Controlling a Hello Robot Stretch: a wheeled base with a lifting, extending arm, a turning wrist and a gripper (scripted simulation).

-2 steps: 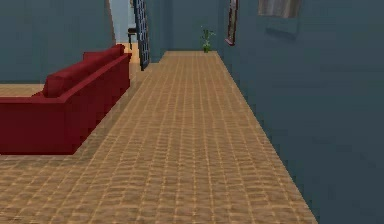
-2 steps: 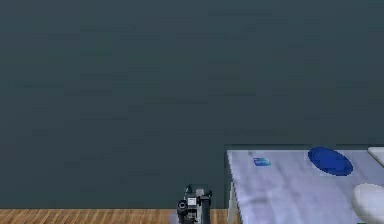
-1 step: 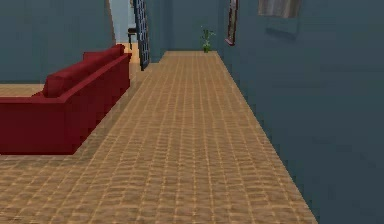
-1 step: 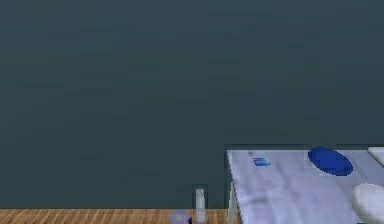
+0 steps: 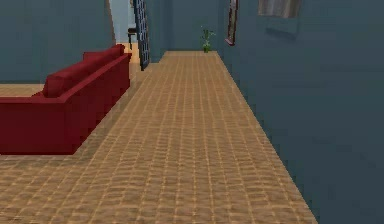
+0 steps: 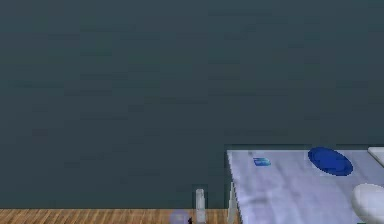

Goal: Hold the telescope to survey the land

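One blue dish [image 6: 330,161] (contents unclear) on pale table [image 6: 290,192]; claw state: cannot tell.

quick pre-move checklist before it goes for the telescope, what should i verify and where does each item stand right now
1. Floor ahead free: ok. The wooden floor runs bare between the red sofa and the blue wall.
2. Sofa clearance: ok. It stands at the forward view's left, off the lane.
3. Table located: ok. The table sits at the arm side view's lower right.
4. Target identified: cannot tell. The blue plate, small blue thing and white thing on the table are no clear match.
5. Pale upright thing on the floor left of the table: cannot tell what it is.
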